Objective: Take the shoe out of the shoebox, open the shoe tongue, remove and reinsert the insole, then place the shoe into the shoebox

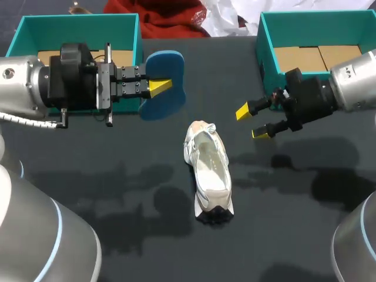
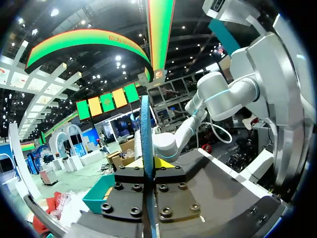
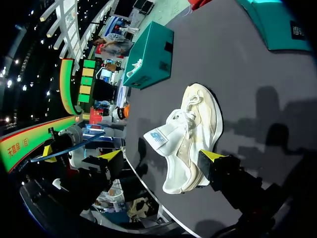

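A white shoe [image 1: 209,169] lies on the dark table, opening up, its tongue pulled back toward the far end. My left gripper [image 1: 160,86] is held above the table to the left of the shoe, shut on a blue insole [image 1: 166,66] that stands on edge. In the left wrist view the insole [image 2: 144,131] runs edge-on between the closed fingers of the left gripper [image 2: 147,163]. My right gripper [image 1: 252,122] hangs open to the right of the shoe's far end, holding nothing. In the right wrist view the shoe [image 3: 195,129] lies ahead of the right gripper [image 3: 162,155], below its spread fingers.
A teal shoebox [image 1: 79,24] stands at the back left behind my left arm. A second teal box [image 1: 267,35] with cardboard inside stands at the back right, close behind my right gripper. The table in front of the shoe is bare dark cloth.
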